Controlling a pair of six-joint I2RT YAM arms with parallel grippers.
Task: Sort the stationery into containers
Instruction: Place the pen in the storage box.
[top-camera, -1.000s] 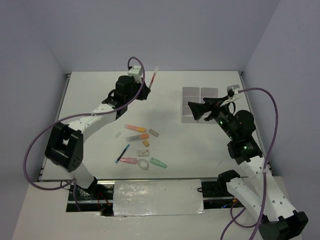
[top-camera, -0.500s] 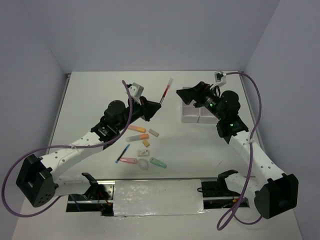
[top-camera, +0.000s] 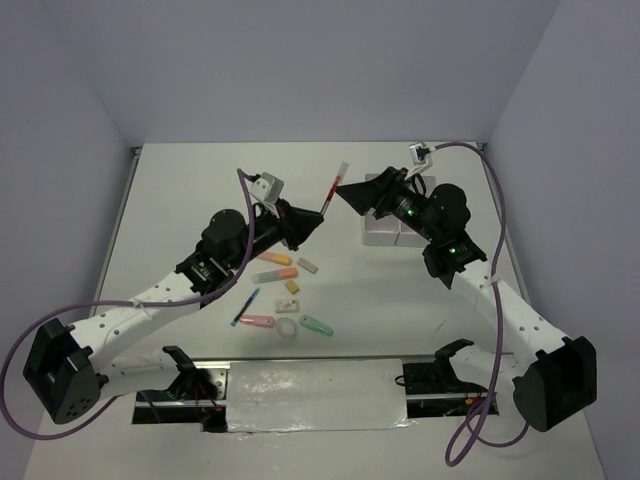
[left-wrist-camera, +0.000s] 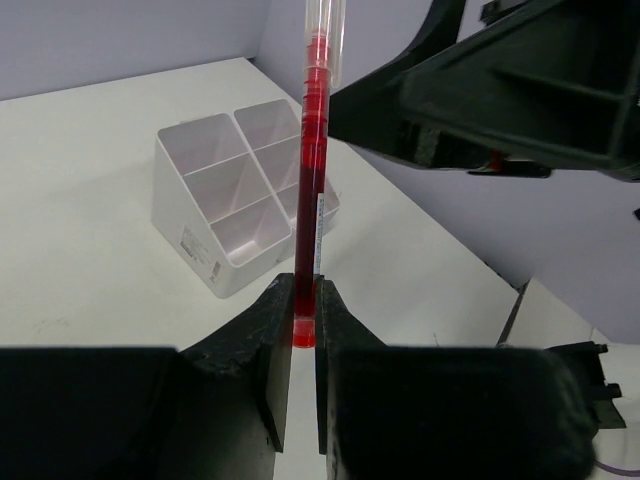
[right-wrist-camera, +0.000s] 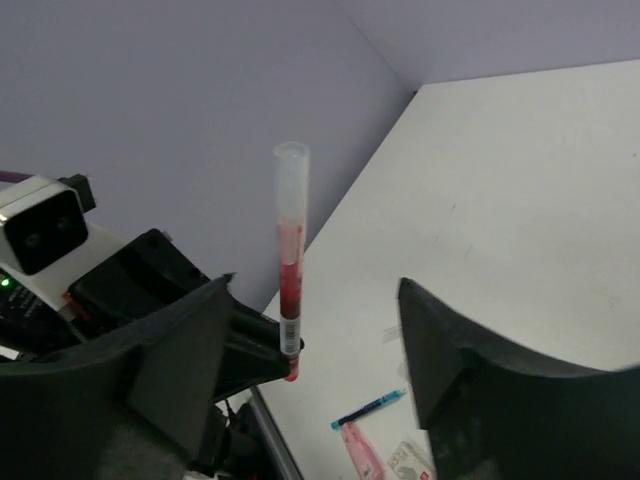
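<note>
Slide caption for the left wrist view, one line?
Left gripper holds a red pen upright; open right gripper alongside, white containers behind.

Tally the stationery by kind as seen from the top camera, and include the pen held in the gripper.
Pens: 2, the red pen in the left gripper and the blue pen
Highlighters: 2, the orange highlighter and the grey-and-orange highlighter
Erasers: 3, the white eraser, the yellow eraser and the pale eraser
Pink piece: 1
Green piece: 1
Clear ring: 1
Total: 10
</note>
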